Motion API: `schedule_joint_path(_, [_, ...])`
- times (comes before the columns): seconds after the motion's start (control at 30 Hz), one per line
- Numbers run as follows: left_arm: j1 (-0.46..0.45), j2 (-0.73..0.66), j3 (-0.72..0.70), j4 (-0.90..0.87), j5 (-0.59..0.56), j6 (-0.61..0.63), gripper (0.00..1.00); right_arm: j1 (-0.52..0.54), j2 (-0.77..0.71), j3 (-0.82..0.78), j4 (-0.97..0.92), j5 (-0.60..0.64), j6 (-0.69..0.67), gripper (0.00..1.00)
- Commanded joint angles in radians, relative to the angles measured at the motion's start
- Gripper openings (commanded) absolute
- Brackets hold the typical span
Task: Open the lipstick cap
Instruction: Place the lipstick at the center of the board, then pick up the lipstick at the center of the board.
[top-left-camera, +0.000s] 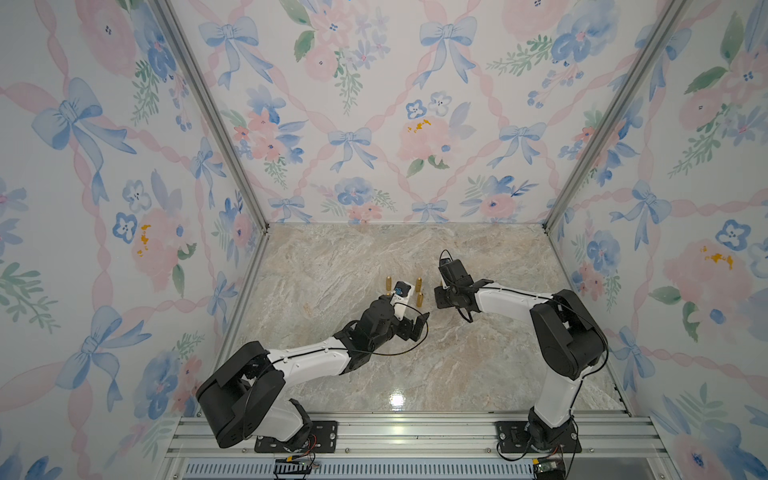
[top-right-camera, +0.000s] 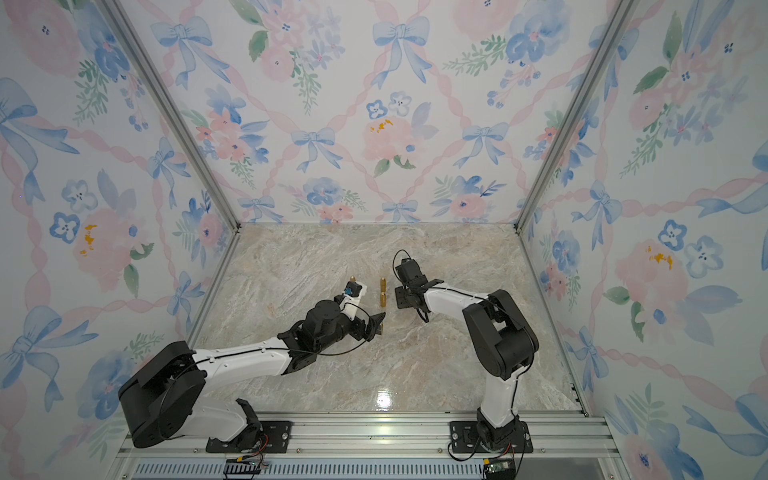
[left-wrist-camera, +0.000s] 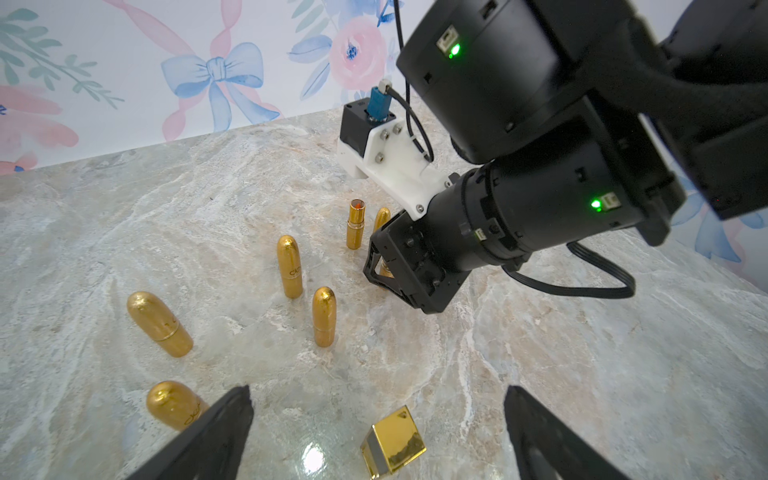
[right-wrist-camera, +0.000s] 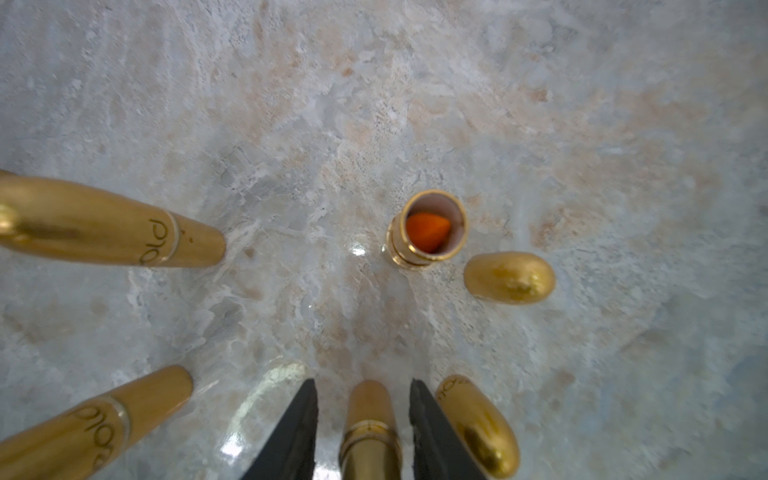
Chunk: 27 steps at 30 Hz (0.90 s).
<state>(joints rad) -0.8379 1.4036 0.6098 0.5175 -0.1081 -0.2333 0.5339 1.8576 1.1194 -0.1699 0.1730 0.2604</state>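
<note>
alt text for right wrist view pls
The right gripper straddles a gold lipstick, jaws just off it, on a marble table. Ahead stands an uncapped lipstick showing orange, what looks like its gold cap beside it; three more gold lipsticks nearby.

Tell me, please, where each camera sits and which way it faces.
Top views: high above the arm bases, looking down on the marble table; left arm and right arm show whole.
Left wrist: on the left arm, facing across the table at standing lipsticks; the left gripper, fingers spread, and the right arm's end show.
Right wrist: on the right arm, facing steeply down; right gripper straddles a gold lipstick.
Shared: both wrist views show the open lipstick.
</note>
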Motion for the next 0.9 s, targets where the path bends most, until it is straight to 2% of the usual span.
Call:
schedule_joint_path(0.0, [-0.004,-0.016,0.003,-0.004,-0.016,0.006,0.98,0.009,-0.048,0.037,-0.051,0.017,0.001,0.42])
schedule_joint_path(0.4, [0.030,-0.078,-0.020,-0.032,-0.034,0.046,0.98,0.023,-0.136,0.165,-0.280,0.007,0.060,0.56])
schedule_joint_path(0.7, [0.060,-0.065,0.001,-0.055,-0.032,0.054,0.98,0.073,-0.029,0.355,-0.405,-0.021,0.141,0.59])
schedule_joint_path(0.87, [0.072,-0.053,0.014,-0.059,-0.035,0.056,0.98,0.089,0.080,0.461,-0.449,-0.017,0.179,0.59])
